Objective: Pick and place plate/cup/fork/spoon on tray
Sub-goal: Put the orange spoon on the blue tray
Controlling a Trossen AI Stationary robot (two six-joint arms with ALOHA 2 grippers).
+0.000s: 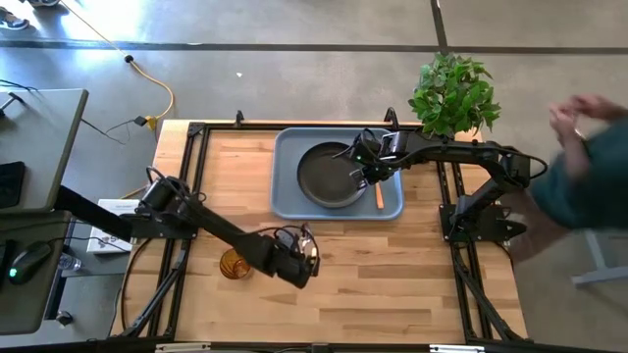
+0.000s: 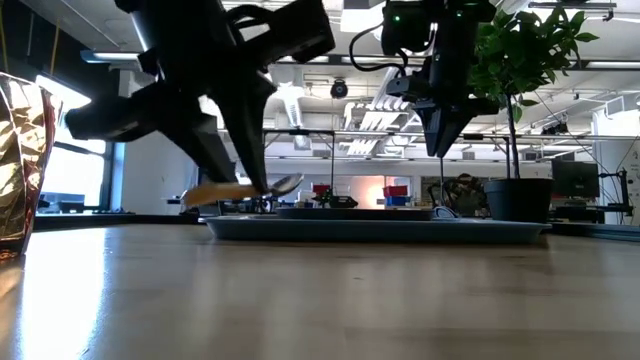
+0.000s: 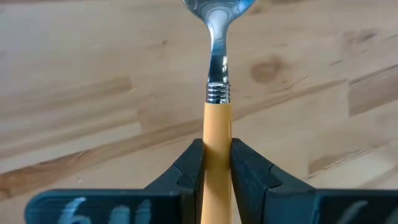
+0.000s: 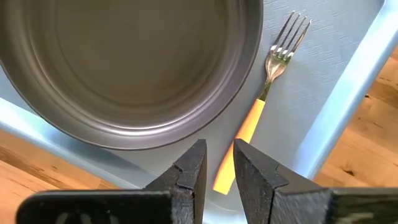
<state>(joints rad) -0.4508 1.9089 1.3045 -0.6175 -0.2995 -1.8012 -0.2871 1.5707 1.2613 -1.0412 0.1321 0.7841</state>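
The light blue-grey tray (image 1: 287, 201) lies at the table's far middle. The dark plate (image 1: 327, 176) sits in it, and the fork (image 4: 264, 93), with metal tines and an orange handle, lies flat on the tray floor to the plate's right. My right gripper (image 4: 219, 155) hangs above the fork handle's end with a narrow gap between its fingers, holding nothing; it is well above the tray in the low view (image 2: 440, 140). My left gripper (image 1: 302, 250) is near the table's front middle, shut on a spoon (image 3: 217, 37) with a metal bowl and an orange-yellow handle. The amber cup (image 1: 234, 264) stands on the table to its left. My left gripper pinches the spoon's orange-yellow handle (image 3: 217, 127) between its two fingers, a little behind the metal collar. The fingers point down across the handle, and the bowl (image 2: 287, 184) sticks out to the side of them. The spoon is lifted clear of the table, roughly level.
A potted plant (image 1: 453, 93) stands at the table's far right corner, beside the tray. A person (image 1: 589, 167) stands beyond the table's right edge. Bare wood lies between the tray and the table's front edge.
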